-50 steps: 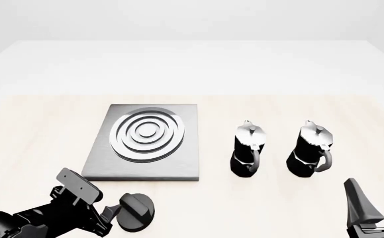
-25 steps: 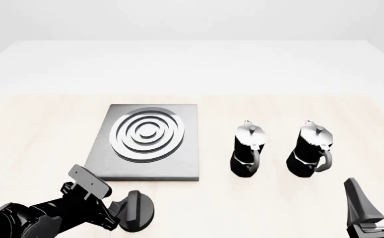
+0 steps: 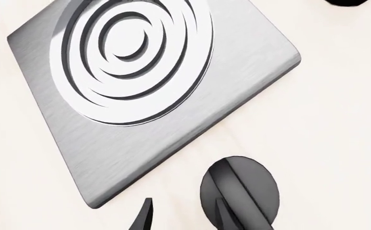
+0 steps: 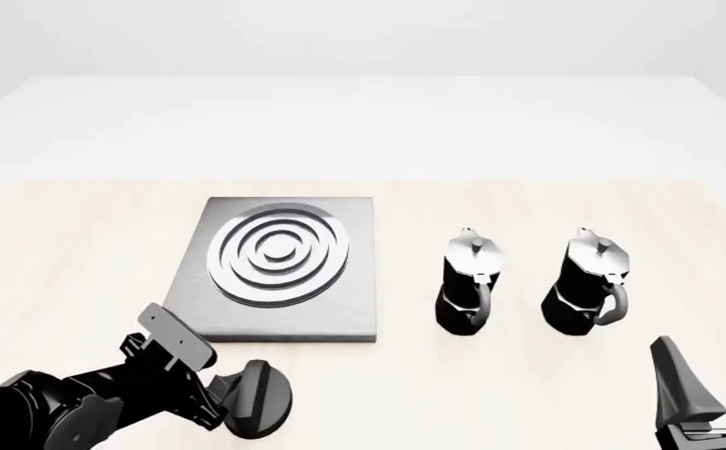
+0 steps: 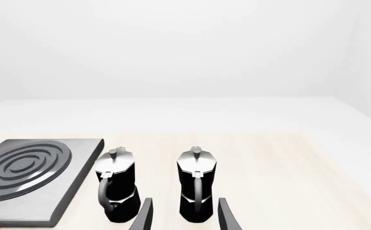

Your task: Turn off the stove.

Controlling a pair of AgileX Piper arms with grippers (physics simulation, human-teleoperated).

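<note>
**Left hand at the stove knob; risk of slipping off the ridge.**
Left wrist view: knob [image 3: 239, 190] at lower centre, below stove [image 3: 141, 81]; fingers both left of its ridge, contact uncertain. Front view: left hand [image 4: 229, 401] lower left, grip unclear; a shallow hold could slip. Right wrist view: right hand [image 5: 182, 215] spread, empty.

Stove [image 4: 281, 272] left, knob [image 4: 258, 400] before it, two moka pots [image 4: 470, 281] right

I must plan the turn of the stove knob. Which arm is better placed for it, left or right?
Left. The left gripper is already at the knob, its fingers both left of the ridge. The right gripper stands open at the table's far right, beyond both moka pots.
</note>
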